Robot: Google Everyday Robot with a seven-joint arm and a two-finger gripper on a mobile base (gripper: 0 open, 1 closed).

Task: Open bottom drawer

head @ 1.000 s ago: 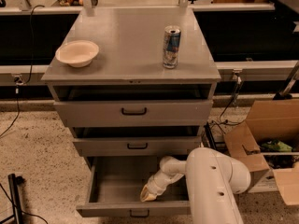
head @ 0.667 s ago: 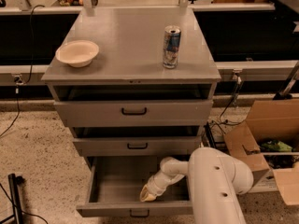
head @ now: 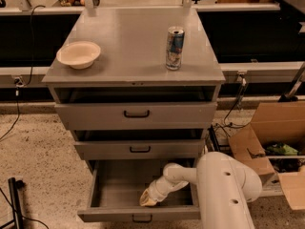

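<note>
The grey cabinet's bottom drawer stands pulled out, its plain grey interior showing and its small black handle at the lower edge of the view. My white arm reaches down from the right into that drawer. The gripper sits low inside it, just behind the drawer front and right of centre. The middle drawer and top drawer above are each pulled out only slightly.
On the cabinet top stand a cream bowl at the left and a drink can at the right. An open cardboard box lies on the floor to the right. Cables run along the speckled floor at the left.
The arm's large white link has shifted slightly right and down; the gripper has moved slightly left inside the open bottom drawer.
</note>
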